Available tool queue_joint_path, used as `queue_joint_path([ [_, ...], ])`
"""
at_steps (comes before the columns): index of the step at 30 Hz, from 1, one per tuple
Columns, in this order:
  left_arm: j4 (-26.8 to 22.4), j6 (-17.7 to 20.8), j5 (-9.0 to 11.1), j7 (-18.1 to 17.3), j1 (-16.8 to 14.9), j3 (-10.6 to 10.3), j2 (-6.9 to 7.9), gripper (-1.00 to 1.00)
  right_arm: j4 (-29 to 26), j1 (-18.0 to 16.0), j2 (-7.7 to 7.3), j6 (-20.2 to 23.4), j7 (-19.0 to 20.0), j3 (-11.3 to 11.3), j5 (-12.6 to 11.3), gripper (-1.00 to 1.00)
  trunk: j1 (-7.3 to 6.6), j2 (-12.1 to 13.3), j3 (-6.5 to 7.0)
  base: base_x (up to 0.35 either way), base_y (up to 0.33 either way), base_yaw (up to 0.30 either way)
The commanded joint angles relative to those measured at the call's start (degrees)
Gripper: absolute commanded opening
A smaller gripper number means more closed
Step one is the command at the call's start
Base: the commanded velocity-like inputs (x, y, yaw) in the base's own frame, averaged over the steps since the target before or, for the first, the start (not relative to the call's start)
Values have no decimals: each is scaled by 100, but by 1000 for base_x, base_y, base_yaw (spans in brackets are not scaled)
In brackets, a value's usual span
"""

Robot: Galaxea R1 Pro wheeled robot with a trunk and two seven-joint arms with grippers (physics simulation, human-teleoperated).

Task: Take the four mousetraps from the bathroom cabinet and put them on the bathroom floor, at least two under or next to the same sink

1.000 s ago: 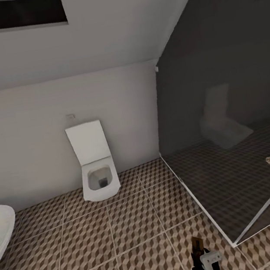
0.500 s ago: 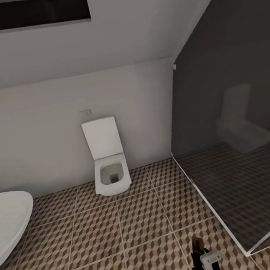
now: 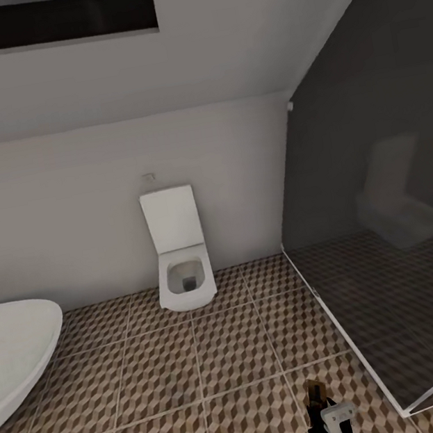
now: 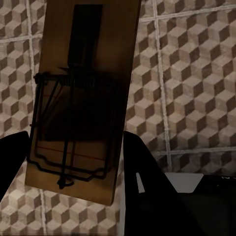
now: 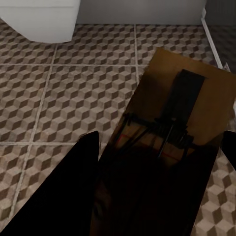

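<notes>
Brown-beige cube-patterned bathroom floor (image 3: 166, 380) (pale grout); white toilet (image 3: 178, 251).

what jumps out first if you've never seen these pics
A white toilet with its lid up stands against the far wall on the cube-patterned floor, with a dark glass shower screen on the right. In each wrist view a mousetrap fills the frame between dark fingers: left mousetrap, right mousetrap.
</notes>
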Motion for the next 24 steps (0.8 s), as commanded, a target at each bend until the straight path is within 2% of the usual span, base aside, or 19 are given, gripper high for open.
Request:
queue_joint_path([
  [1, 4, -13, 26, 23, -4, -49, 0, -100, 4, -4, 1, -13, -39, 52, -18, -100, 3, -11, -11, 0, 0, 248],
  [6, -1, -13, 26, 23, -4, -49, 0, -100, 4, -4, 1, -13, -39, 49, -18, -100, 3, -11, -11, 0, 0, 170],
  [24, 1, -13, 26, 23, -4, -49, 0, -100, 8, -4, -36, -13, -33, 47, -18, -100, 3, -11, -11, 0, 0, 6],
])
